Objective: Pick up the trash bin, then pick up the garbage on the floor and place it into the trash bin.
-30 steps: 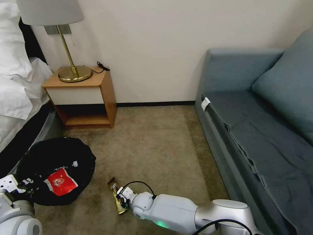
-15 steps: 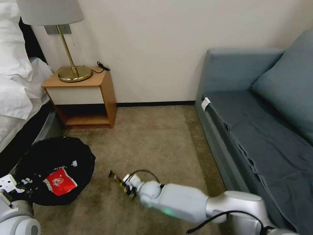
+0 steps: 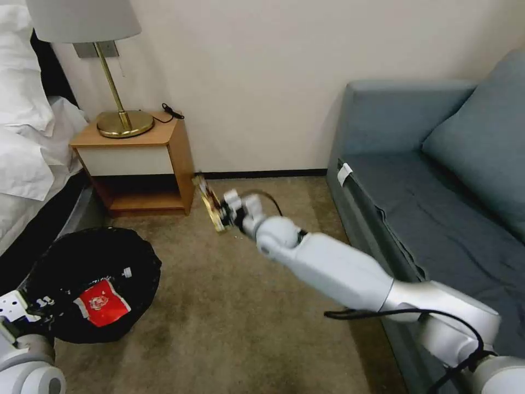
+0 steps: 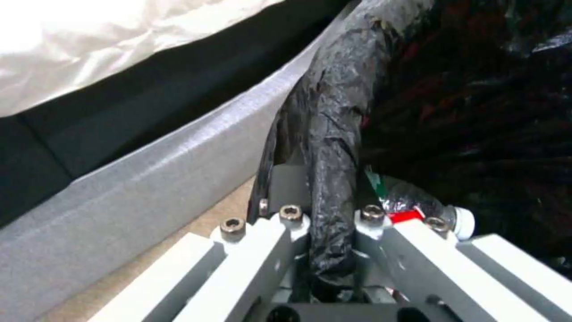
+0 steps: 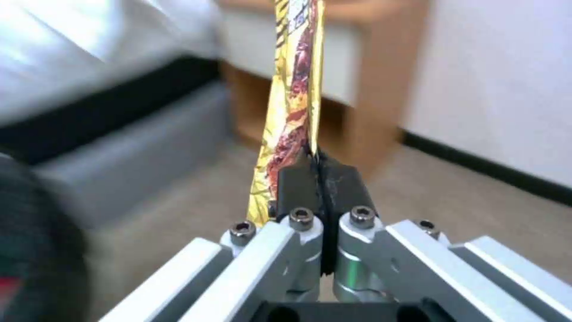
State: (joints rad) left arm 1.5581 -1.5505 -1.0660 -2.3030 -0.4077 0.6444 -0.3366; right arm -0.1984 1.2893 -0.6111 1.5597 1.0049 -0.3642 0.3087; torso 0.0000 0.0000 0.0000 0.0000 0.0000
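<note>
The right hand (image 3: 223, 210) is pinched fully closed on the gold-brown snack wrapper (image 3: 208, 202), gripping it by one end so the rest stands out beyond the fingertips. Taking the trash bin (image 3: 82, 249) as the landmark, hand and wrapper hang in the air well off to the bin's side and farther back, level with the wooden nightstand (image 3: 164, 158) corner rather than over the bin's mouth.

The left hand (image 4: 325, 223) is clamped on the bin's rim, its pads squeezing the folded black liner, and holds the bin beside the bed base (image 4: 149, 179). Inside the bin lie the red snack packet (image 3: 101, 304) and the small clear bottle (image 4: 417, 205).

To do this carry well, the wrapper likely needs to travel across until its free end is above the open centre of the bin, not merely its edge, since a light foil strip can flutter or catch on the liner. Bringing the wrapper low into the mouth before letting go would probably help, and the left hand should keep the bin steady and upright.
</note>
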